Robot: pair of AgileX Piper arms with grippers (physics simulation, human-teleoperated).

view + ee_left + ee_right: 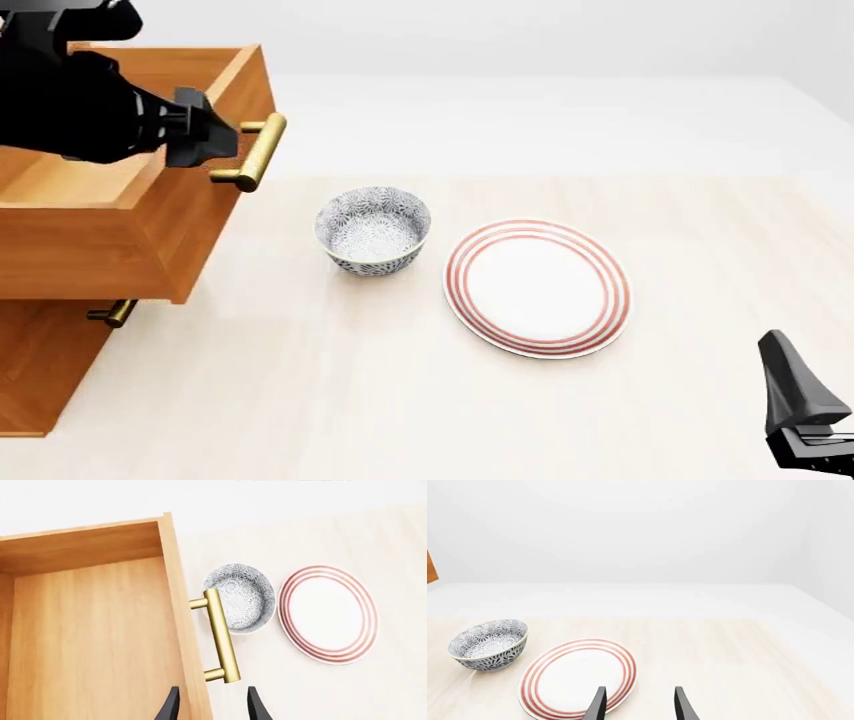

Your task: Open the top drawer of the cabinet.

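The top drawer [127,235] of the orange-brown cabinet [40,370] stands pulled far out, its empty inside [93,645] showing in the left wrist view. Its brass bar handle [260,152] [220,635] sticks out from the drawer front. My left gripper [216,138] [213,706] is open just behind the handle, one finger over the drawer front and the other on the table side, with the bar's near end just ahead of the tips and not pinched. My right gripper [790,385] [640,705] hangs open and empty low at the right, far from the cabinet.
A blue-grey patterned bowl [374,230] stands on the pale table just right of the drawer. A white plate [537,287] with red rings lies beside it. A lower drawer's brass handle [118,312] shows under the open drawer.
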